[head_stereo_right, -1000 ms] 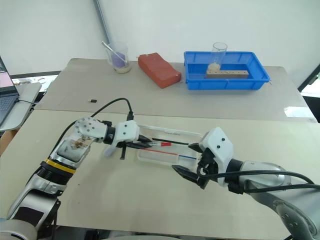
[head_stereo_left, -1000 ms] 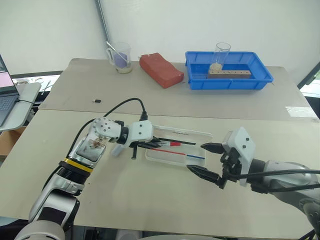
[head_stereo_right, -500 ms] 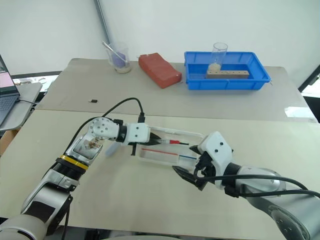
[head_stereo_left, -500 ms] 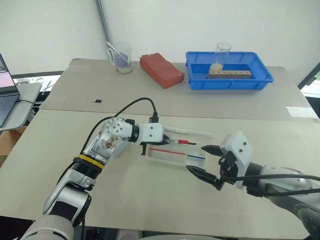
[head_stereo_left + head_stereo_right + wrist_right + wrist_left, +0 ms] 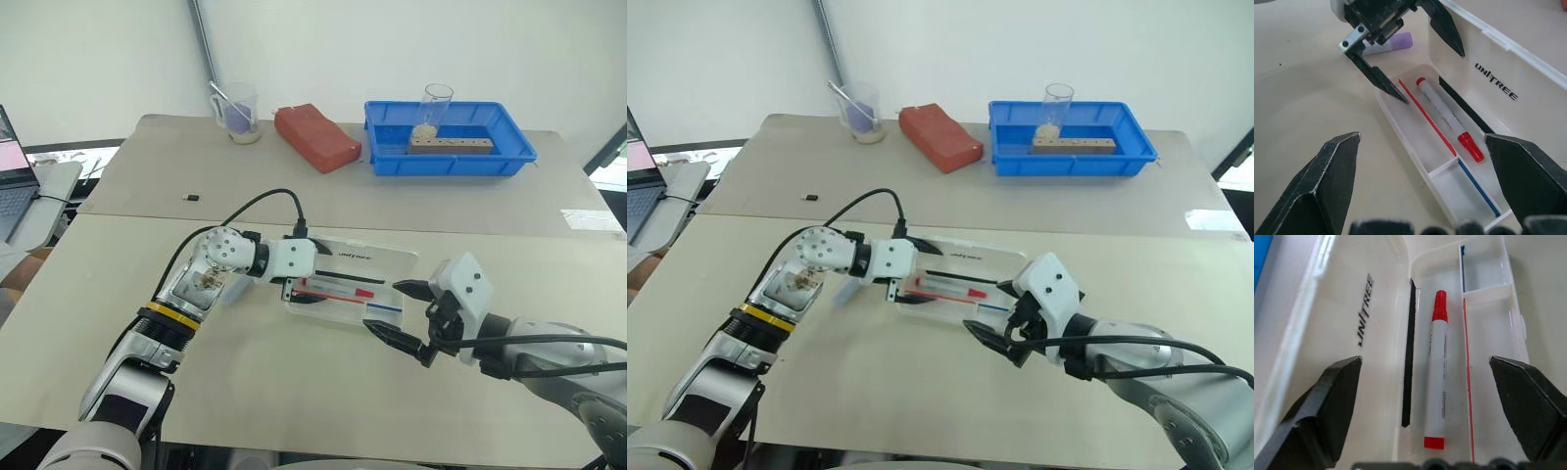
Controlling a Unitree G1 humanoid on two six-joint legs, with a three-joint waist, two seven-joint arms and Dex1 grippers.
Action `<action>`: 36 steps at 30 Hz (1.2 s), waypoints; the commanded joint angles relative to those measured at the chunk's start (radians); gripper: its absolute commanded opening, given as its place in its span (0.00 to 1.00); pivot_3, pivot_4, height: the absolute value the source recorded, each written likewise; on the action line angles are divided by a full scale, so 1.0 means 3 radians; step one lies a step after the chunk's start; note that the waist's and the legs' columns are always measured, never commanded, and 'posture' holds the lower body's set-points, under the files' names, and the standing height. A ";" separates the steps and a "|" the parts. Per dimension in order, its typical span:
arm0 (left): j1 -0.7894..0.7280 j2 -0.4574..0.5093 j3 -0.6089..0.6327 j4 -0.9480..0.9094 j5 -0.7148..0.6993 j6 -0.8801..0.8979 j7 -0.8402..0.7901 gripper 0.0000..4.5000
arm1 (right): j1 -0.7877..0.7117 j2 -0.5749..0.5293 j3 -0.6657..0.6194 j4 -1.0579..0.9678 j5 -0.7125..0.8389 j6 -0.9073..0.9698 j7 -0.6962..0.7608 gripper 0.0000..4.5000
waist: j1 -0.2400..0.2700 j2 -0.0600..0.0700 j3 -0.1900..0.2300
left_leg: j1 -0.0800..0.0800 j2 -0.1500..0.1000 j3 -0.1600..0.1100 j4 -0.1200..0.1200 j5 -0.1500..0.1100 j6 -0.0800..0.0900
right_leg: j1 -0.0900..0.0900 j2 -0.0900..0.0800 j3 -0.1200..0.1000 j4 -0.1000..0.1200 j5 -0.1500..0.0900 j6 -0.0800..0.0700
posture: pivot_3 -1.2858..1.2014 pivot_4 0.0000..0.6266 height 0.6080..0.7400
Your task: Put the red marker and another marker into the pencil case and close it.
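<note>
Red marker (image 5: pixel 1437 382), slim white barrel with red cap, lies loose in the translucent plastic case (image 5: pixel 1415 147), lid open. Left gripper (image 5: pixel 1418 63) spread wide above it; right gripper (image 5: pixel 395 313) open beside the case. Chunky lavender highlighter (image 5: pixel 1388 43) lies on the table.

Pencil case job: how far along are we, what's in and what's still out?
Done: the red marker lies inside the open pencil case, free of the fingers. In hand: nothing; the left gripper hangs open over the case and the right gripper waits open at its near end. Left: the purple highlighter lies on the table beside the case; it has to go in, then the lid must be shut.
</note>
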State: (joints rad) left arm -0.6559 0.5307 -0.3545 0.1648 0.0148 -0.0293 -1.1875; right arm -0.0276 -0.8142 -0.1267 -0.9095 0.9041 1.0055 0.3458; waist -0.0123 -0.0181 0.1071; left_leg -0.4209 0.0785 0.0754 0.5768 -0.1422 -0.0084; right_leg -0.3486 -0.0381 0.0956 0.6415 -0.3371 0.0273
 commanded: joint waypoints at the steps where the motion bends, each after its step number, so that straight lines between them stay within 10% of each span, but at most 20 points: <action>1: 0.0074 0.0274 0.0274 -0.0567 -0.0344 0.0496 -0.0185 0.99 | -0.0121 -0.0041 -0.0009 0.0003 -0.0010 -0.0099 0.0102 1.00 | -0.0004 0.0000 0.0000 | 0.0000 0.0000 0.0000 0.0000 0.0000 0.0000 | 0.0000 0.0000 0.0000 0.0000 0.0000 0.0000 | 0.52 0.24 1.00; 11: 0.0361 0.1075 0.0903 -0.0996 -0.0938 0.1857 -0.0232 0.99 | -0.0728 -0.0030 0.0195 0.0202 0.0057 -0.0060 0.0353 1.00 | -0.0001 0.0001 0.0001 | 0.0010 0.0002 -0.0008 -0.0003 0.0000 0.0000 | 0.0002 0.0005 0.0000 0.0001 -0.0003 0.0003 | 0.52 0.24 1.00; 27: 0.1217 0.0414 0.1018 -0.0752 -0.0676 0.2302 0.1220 0.99 | -0.1541 0.0159 0.0625 0.0589 -0.0126 -0.0148 0.0839 1.00 | 0.0012 -0.0007 0.0002 | 0.0010 0.0003 -0.0009 -0.0005 0.0000 0.0000 | -0.0005 0.0001 -0.0004 0.0006 -0.0001 -0.0005 | 0.52 0.24 1.00; 36: 0.1212 0.0396 0.1005 -0.0763 -0.0662 0.2305 0.1307 0.20 | -0.1610 0.0148 0.0569 0.0603 -0.0153 -0.0113 0.0893 1.00 | 0.0011 -0.0006 0.0001 | 0.0015 0.0001 -0.0007 -0.0007 0.0000 -0.0001 | -0.0005 -0.0004 -0.0002 0.0004 -0.0002 -0.0006 | 0.52 0.24 1.00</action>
State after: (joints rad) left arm -0.2940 0.6409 -0.0459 -0.0433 -0.1820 0.6585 -0.7942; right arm -0.4974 -0.7656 0.0685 -0.7154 0.8644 0.9938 0.6082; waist -0.0090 -0.0199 0.1074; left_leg -0.4165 0.0787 0.0733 0.5747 -0.1424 -0.0086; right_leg -0.3499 -0.0393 0.0951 0.6429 -0.3376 0.0255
